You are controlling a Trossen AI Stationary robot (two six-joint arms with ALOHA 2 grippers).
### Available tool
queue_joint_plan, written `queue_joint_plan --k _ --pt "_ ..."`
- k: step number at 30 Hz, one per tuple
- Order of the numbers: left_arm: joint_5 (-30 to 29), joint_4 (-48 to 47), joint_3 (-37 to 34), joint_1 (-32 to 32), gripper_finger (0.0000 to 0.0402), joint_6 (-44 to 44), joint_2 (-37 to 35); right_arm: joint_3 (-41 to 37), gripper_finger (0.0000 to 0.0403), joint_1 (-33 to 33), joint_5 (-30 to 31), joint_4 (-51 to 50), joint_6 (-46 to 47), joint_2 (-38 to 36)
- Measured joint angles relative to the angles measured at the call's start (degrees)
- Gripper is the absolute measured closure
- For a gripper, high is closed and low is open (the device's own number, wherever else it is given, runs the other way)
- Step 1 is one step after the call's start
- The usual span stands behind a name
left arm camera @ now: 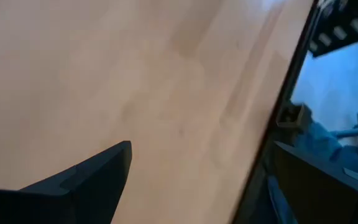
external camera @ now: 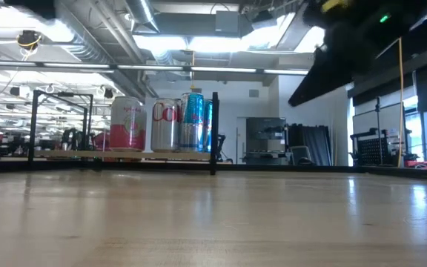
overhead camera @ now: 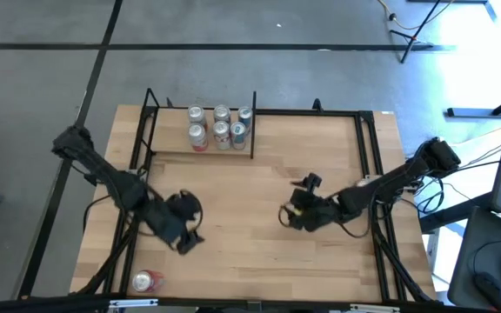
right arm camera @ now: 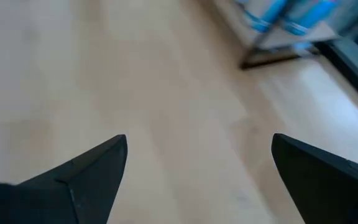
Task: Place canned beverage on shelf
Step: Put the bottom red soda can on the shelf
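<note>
The shelf (overhead camera: 170, 144) stands at the table's far left, a light plank in black rods, with several upright cans (overhead camera: 220, 126) on it; the low view shows the cans (external camera: 161, 124) side by side. One red and white can (overhead camera: 149, 280) stands upright by the table's near left corner. My left gripper (overhead camera: 188, 240) hovers open to the right of that can and a little farther in, its fingers (left arm camera: 92, 180) over bare wood near the table's edge. My right gripper (overhead camera: 290, 202) hangs open over the table's middle, with nothing between its fingers (right arm camera: 86, 174).
Black metal rails (overhead camera: 379, 209) run along the table's right, left and far sides. The right wrist view shows the shelf's corner post (right arm camera: 272, 57) ahead. Bare wood (overhead camera: 242, 252) lies between the two grippers. The right arm (external camera: 362, 44) crosses the low view's upper right.
</note>
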Motion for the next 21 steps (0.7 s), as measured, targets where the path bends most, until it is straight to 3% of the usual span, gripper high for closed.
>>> queue_joint_plan --k 11,16,21 --pt "4.91 -23.51 18.64 -16.29 0.0028 -30.62 15.92 0.02 0.0020 9.77 -1.06 10.02 -0.18 0.01" --pt "9.91 -29.92 20.61 -23.29 0.0028 -47.12 17.79 0.02 0.0020 11.02 -3.48 9.90 3.77 0.04" --pt "13.31 -30.14 20.61 -28.82 0.0028 -61.33 18.97 0.02 0.0020 13.74 -3.50 10.05 7.39 1.99"
